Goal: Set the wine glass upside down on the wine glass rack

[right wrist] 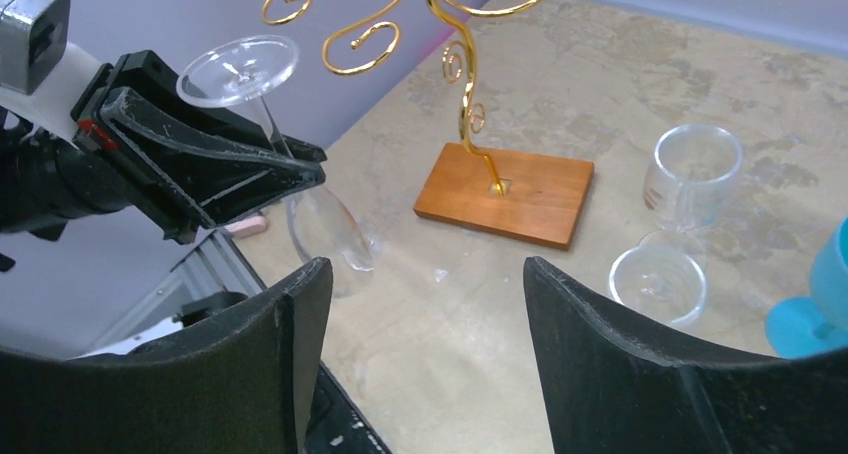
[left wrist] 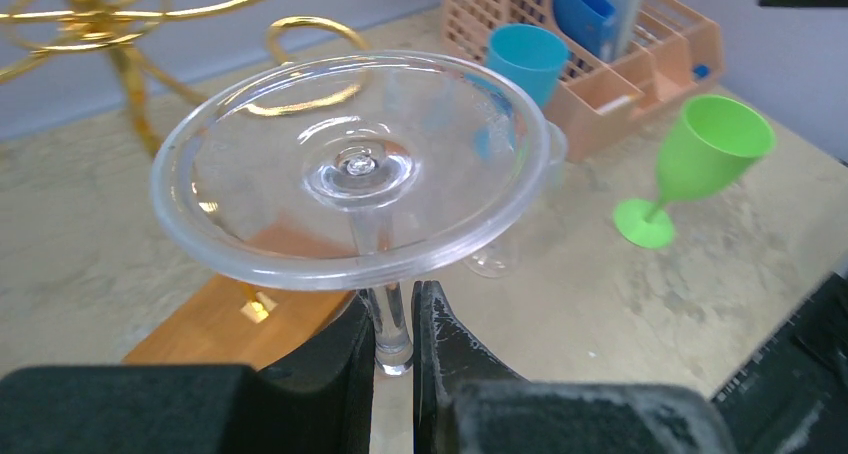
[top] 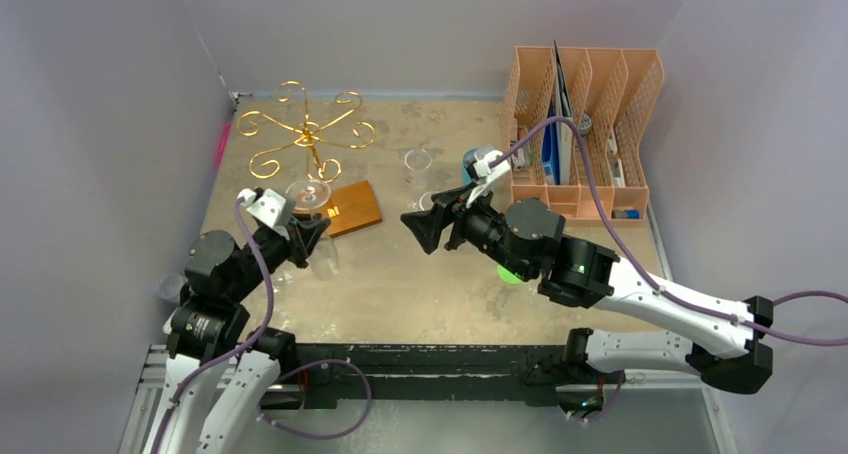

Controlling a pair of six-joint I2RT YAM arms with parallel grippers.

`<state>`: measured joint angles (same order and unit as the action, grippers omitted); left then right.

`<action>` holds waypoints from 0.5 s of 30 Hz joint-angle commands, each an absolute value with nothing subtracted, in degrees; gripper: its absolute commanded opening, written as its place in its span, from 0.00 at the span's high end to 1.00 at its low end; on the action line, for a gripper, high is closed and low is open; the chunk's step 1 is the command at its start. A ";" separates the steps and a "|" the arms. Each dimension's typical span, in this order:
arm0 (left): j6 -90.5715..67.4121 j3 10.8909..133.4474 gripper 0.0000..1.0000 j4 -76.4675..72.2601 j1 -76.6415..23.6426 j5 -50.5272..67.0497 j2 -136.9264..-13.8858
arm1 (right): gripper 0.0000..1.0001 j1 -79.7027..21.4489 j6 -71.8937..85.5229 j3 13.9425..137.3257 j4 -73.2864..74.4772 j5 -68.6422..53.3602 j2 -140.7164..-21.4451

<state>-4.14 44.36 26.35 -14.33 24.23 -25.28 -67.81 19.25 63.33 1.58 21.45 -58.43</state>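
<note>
A clear wine glass is held foot up and bowl down, its stem pinched between my left gripper's jaws. From above, that left gripper hovers just in front of the wine glass rack, a gold wire stand on a brown wooden base. In the right wrist view the glass's foot sits below and left of the rack's curled arms, and its bowl hangs over the table. My right gripper is open and empty at mid-table, facing the left one.
A second clear glass stands upright right of the rack base. Near it stand a blue cup and a green wine glass. An orange file organiser fills the back right corner. Walls enclose the table.
</note>
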 commanded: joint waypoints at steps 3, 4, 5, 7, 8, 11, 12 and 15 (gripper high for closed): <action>-6.83 42.86 1.00 23.48 -14.50 6.70 -21.78 | 0.23 -67.60 29.81 69.17 5.77 19.57 -63.51; -6.79 42.51 1.00 22.87 -14.50 5.48 -21.50 | 0.22 -67.08 32.06 69.61 5.75 18.20 -64.33; -6.65 42.13 1.00 22.43 -14.50 4.27 -21.41 | 0.21 -66.15 34.32 70.11 5.33 15.89 -65.21; -6.42 41.20 1.00 20.89 -14.50 2.60 -21.53 | 0.20 -64.49 39.19 70.86 4.72 11.46 -67.25; -6.31 40.93 1.00 20.25 -14.50 2.21 -21.41 | 0.20 -63.44 41.33 70.95 3.79 9.07 -68.12; -5.49 40.08 1.00 16.80 -14.50 1.87 -21.79 | 0.19 -60.78 47.28 69.36 -2.29 2.09 -69.76; -5.19 40.27 1.00 16.05 -14.50 2.12 -22.42 | 0.19 -60.21 48.75 68.79 -5.03 0.43 -70.42; -4.64 41.47 1.00 14.34 -14.50 4.53 -25.10 | 0.19 -59.13 51.31 69.60 -8.61 -3.59 -73.31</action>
<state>-5.32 40.10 22.22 -14.33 4.16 -22.55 -60.36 43.42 68.42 0.38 4.93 -71.57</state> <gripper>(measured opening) 0.110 0.810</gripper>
